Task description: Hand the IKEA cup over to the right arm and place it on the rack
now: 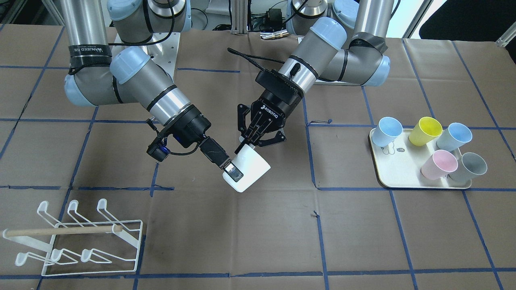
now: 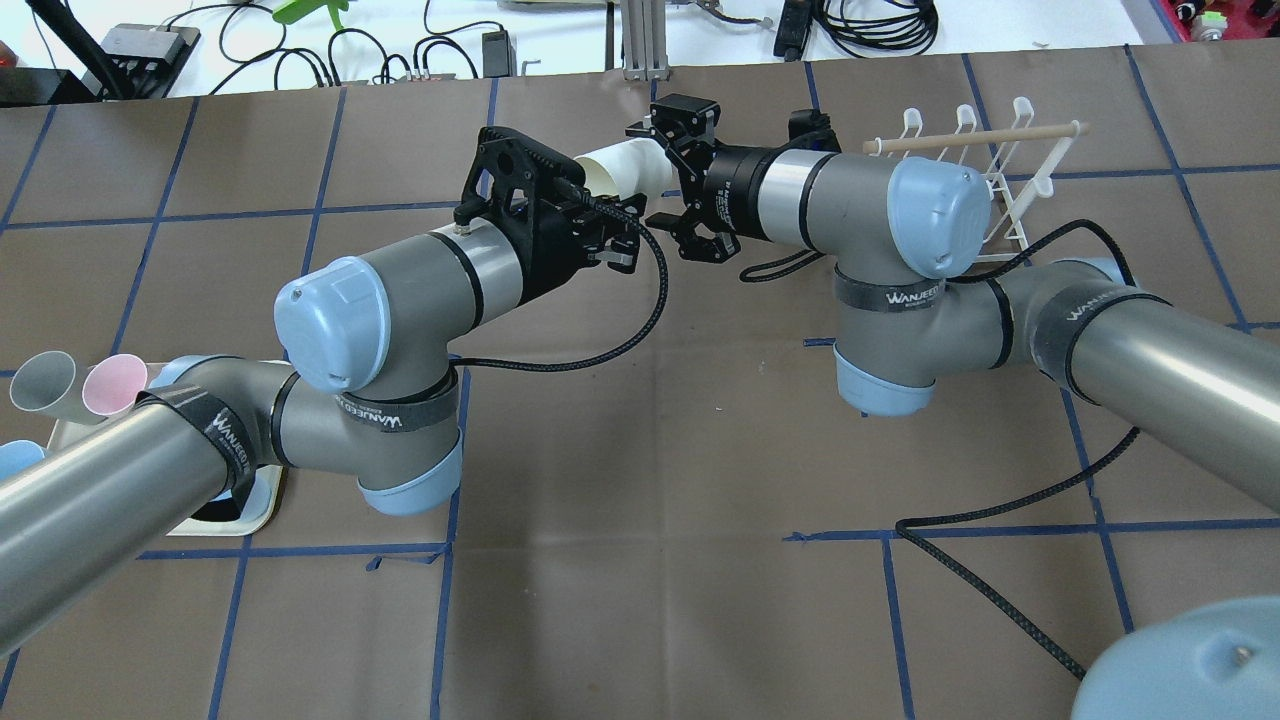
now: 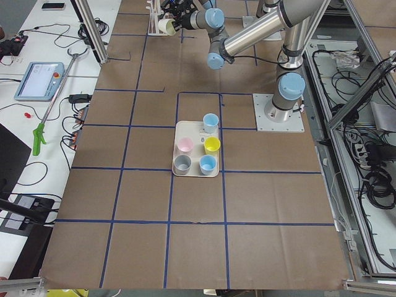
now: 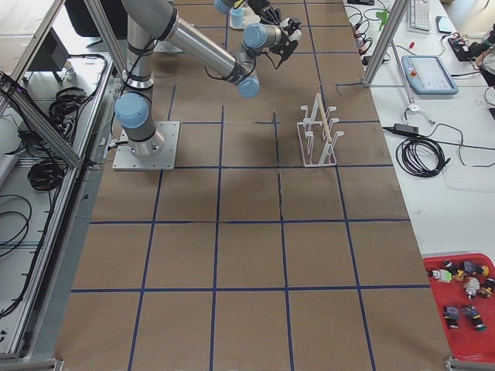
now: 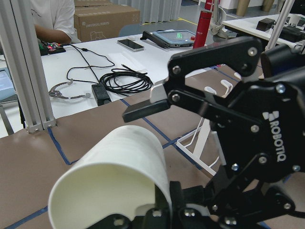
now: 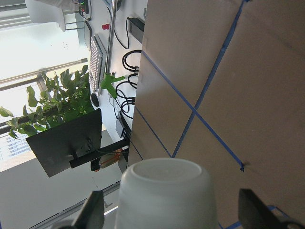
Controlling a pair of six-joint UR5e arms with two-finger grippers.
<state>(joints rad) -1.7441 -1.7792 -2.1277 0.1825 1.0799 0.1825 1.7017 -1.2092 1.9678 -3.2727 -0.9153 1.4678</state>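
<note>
A white IKEA cup [image 1: 252,167] hangs tilted on its side above the table's middle. My left gripper [image 1: 246,144] is shut on its rim; in the left wrist view its fingertips [image 5: 162,210] pinch the rim of the cup [image 5: 114,167]. My right gripper [image 2: 672,185] is open and straddles the cup's base [image 6: 167,186]; its fingers [image 6: 93,210] stand apart from the cup's wall. The white wire rack [image 1: 80,237] with a wooden dowel stands near the table's front edge on my right side. It also shows in the overhead view [image 2: 1000,170].
A cream tray [image 1: 403,177] on my left side holds several coloured cups: blue, yellow, pink and grey. Brown paper with a blue tape grid covers the table. Cables, a tablet and a person's torso lie beyond the far edge.
</note>
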